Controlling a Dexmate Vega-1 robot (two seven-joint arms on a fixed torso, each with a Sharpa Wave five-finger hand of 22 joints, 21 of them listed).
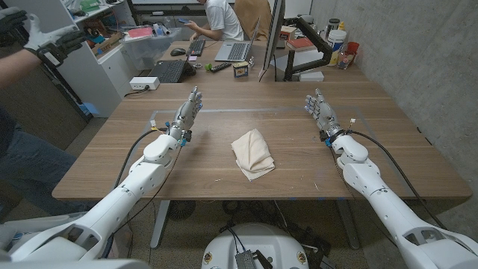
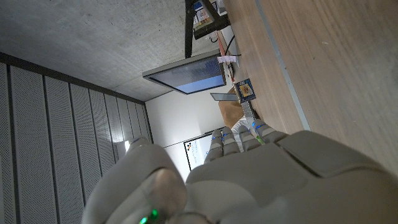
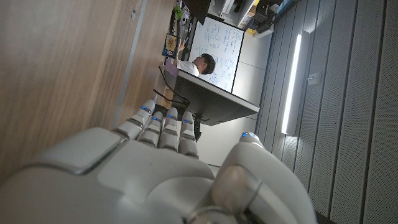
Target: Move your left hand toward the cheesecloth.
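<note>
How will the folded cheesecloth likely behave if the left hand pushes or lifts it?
The cheesecloth lies in soft, uneven folds, so it probably droops and unfolds when lifted. Thin and flat on the table, it looks light; a push would likely bunch it rather than slide it whole.

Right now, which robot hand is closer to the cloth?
The left hand: the cheesecloth lies slightly nearer it than the right hand.

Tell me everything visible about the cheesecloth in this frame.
The cheesecloth is a cream, soft-looking woven cloth, folded into a rough, slightly rumpled rectangle lying at an angle. It lies on the wooden table, near the middle, between the two arms. Neither the left hand nor the right hand touches it; both are apart from it, farther back.
</note>
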